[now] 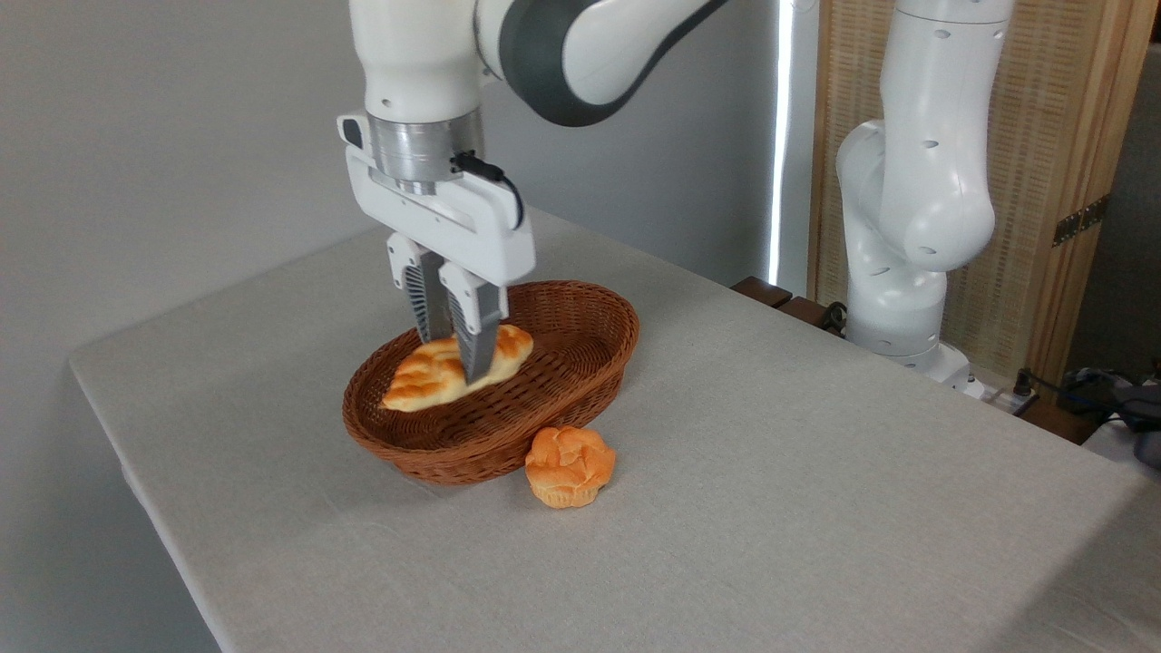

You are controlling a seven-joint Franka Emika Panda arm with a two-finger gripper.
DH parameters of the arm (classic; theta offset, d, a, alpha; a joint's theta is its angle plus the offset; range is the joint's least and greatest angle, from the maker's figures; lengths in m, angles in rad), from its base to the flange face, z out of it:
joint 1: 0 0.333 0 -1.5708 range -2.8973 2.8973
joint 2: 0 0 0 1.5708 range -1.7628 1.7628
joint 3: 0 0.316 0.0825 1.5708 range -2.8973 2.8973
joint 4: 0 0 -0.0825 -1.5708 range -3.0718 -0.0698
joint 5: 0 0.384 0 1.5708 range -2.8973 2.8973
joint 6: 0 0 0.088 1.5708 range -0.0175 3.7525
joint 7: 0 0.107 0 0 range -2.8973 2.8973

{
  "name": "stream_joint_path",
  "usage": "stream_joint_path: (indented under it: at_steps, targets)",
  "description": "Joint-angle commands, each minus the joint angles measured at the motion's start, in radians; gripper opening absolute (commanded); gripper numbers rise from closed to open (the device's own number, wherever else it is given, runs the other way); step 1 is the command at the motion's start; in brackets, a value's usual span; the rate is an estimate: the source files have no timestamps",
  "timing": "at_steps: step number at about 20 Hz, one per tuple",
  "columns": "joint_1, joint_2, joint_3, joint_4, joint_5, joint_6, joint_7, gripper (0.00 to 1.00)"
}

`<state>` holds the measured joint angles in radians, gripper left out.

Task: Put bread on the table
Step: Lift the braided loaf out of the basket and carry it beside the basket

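The arm's white two-finger pincer (458, 358) stands vertically over the oval brown wicker basket (580, 363), its grey ribbed fingers (476, 336) closed across the middle of the long braided golden-orange bread (426, 376). The loaf is lifted well above the basket floor, its pointed left end tilted low. The grip spans only the loaf's narrow centre, so the long ends could swing or the crust slip out. A low exit could catch the basket rim and drag it. The small round orange muffin-like bun (570, 466), touching the basket's front, crowds that part of the grey-beige cloth-covered table (816, 472).
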<state>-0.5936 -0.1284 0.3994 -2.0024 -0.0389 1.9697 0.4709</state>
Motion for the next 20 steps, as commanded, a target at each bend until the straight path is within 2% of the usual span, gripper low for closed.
stream_joint_path:
  at_steps: [1,8,13,20]
  targets:
    - [0.006,-0.013,0.05,-0.003,0.008,-0.025,0.015,0.45]
    - [0.138,-0.011,0.053,0.019,0.008,-0.022,0.133,0.47]
    - [0.198,-0.008,0.053,0.016,0.008,-0.022,0.227,0.48]
    - [0.251,0.01,0.056,0.013,0.008,-0.023,0.356,0.48]
